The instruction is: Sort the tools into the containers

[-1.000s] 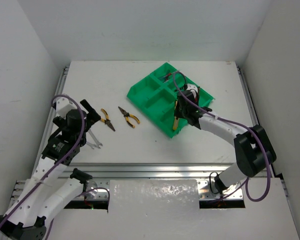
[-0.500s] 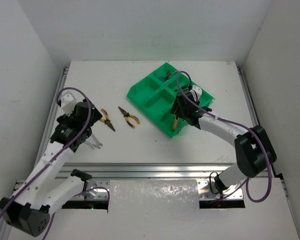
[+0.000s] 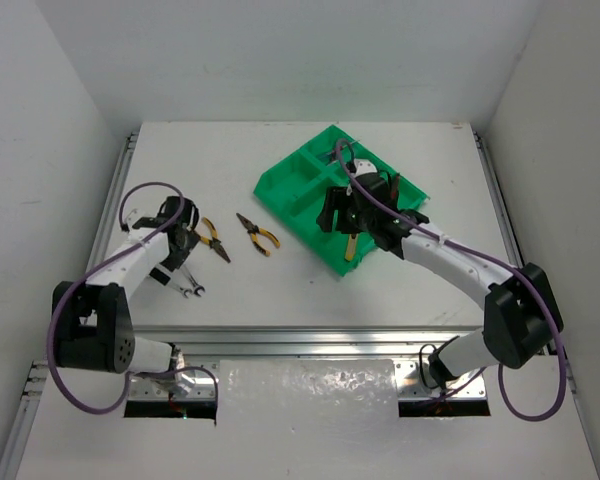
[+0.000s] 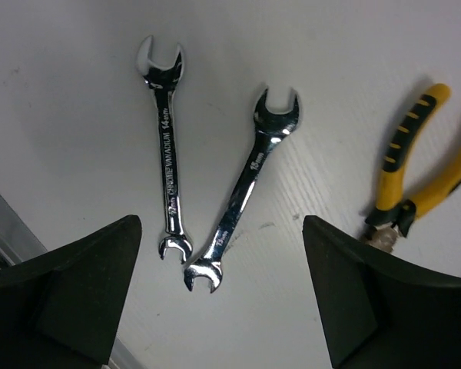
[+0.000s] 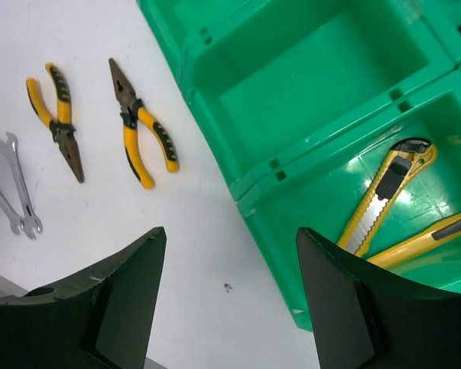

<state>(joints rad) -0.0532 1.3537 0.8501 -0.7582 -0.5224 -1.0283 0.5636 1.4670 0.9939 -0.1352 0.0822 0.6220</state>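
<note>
Two metal wrenches (image 4: 169,154) (image 4: 246,188) lie side by side on the white table. My left gripper (image 4: 221,223) hangs open just above their lower ends and holds nothing. Two yellow-handled pliers (image 3: 215,240) (image 3: 258,233) lie to the right of the wrenches (image 3: 185,282). The green tray (image 3: 290,180) sits at mid-right. Two yellow utility knives (image 5: 384,196) (image 5: 426,234) rest in its near compartment. My right gripper (image 5: 229,234) is open and empty above the tray's near-left edge (image 5: 261,192).
A far compartment of the tray holds red-handled tools (image 3: 332,152). The compartment (image 5: 307,84) beside the knives holds nothing. Metal rails (image 3: 280,340) run along the table's near edge and both sides. White walls enclose the table.
My right gripper opened and drew back to the left. My left arm swung in over the wrenches, and its jaws narrowed slightly.
</note>
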